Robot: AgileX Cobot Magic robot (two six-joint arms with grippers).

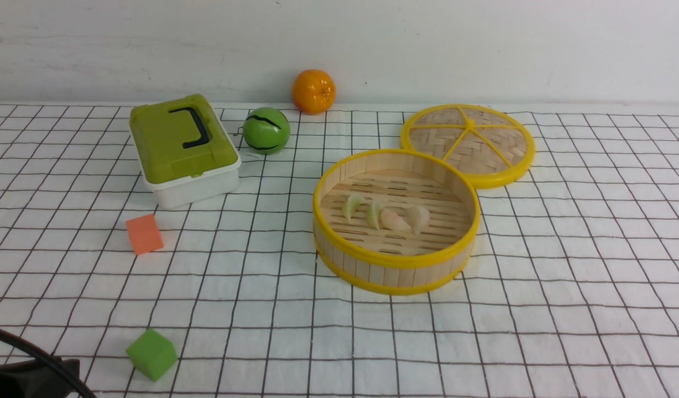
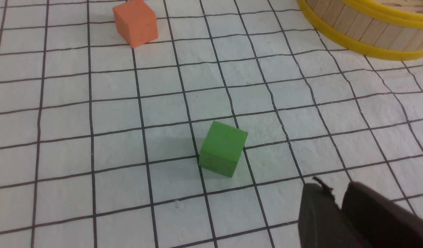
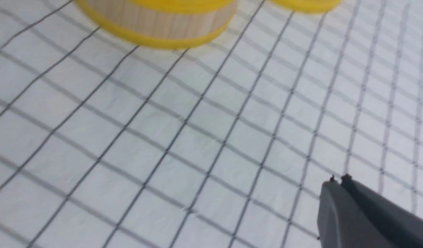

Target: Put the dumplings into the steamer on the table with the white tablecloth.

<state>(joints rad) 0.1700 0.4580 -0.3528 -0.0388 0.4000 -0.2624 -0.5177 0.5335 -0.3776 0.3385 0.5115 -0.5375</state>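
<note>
The bench (image 1: 566, 309), under its white tablecloth (image 1: 538, 342), carries everything. The steamer (image 1: 395, 273) stands ahead of both hands, forward and to the right of the left hand (image 2: 335, 187) and forward and to the left of the right hand (image 3: 339, 177), well apart from each. It looks like a light, stiff bamboo ring. The left hand hangs well above the cloth with its tips a narrow slit apart and nothing between them, and a green cube (image 2: 223, 148) sits just ahead of it. The right hand is closed on nothing.

All four dumplings (image 1: 395, 220) lie in a row on the steamer's slatted floor, two pale green on the left hand's side and two pinkish-white on the right's. The job looks finished. They are probably almost weightless, with a smooth, slippery skin. A pinch would hold best across the plump middle of the crescent, since the tapered ends would likely squirt out.
</note>
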